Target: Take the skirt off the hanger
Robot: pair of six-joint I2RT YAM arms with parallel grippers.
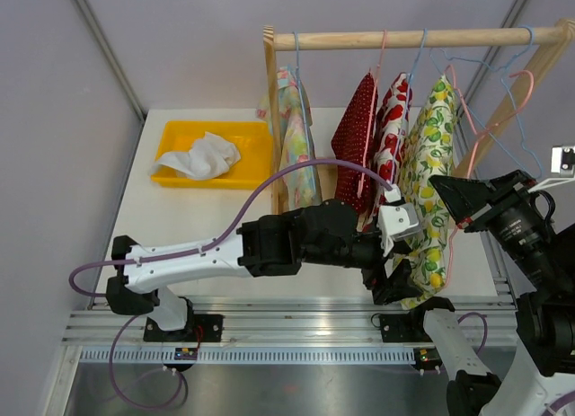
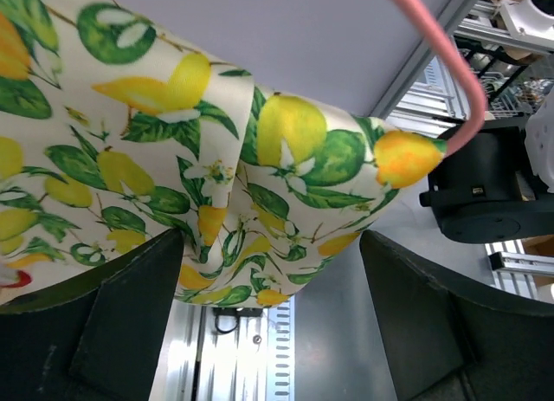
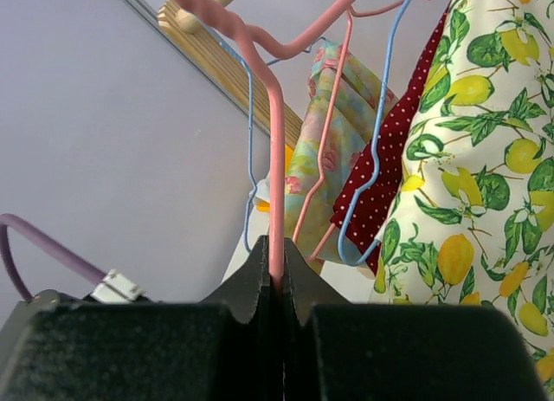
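The lemon-print skirt [image 1: 427,164] hangs on a pink hanger [image 1: 460,106] at the right end of the wooden rail [image 1: 404,39]. My left gripper [image 1: 395,277] is at the skirt's lower hem. In the left wrist view the gripper [image 2: 270,271] is open, and the hem [image 2: 242,245] droops between its wide-apart jaws, against the left one. My right gripper [image 1: 449,193] is to the right of the skirt. In the right wrist view it [image 3: 277,271] is shut on the pink hanger's wire [image 3: 276,158], with the skirt [image 3: 485,184] to its right.
A red polka-dot skirt [image 1: 355,137], a cherry-print one [image 1: 391,128] and a pastel floral one [image 1: 296,137] hang further left on the rail. Bare blue hangers [image 1: 503,101] hang at the right. A yellow tray [image 1: 171,133] with a white cloth [image 1: 202,155] sits at the back left.
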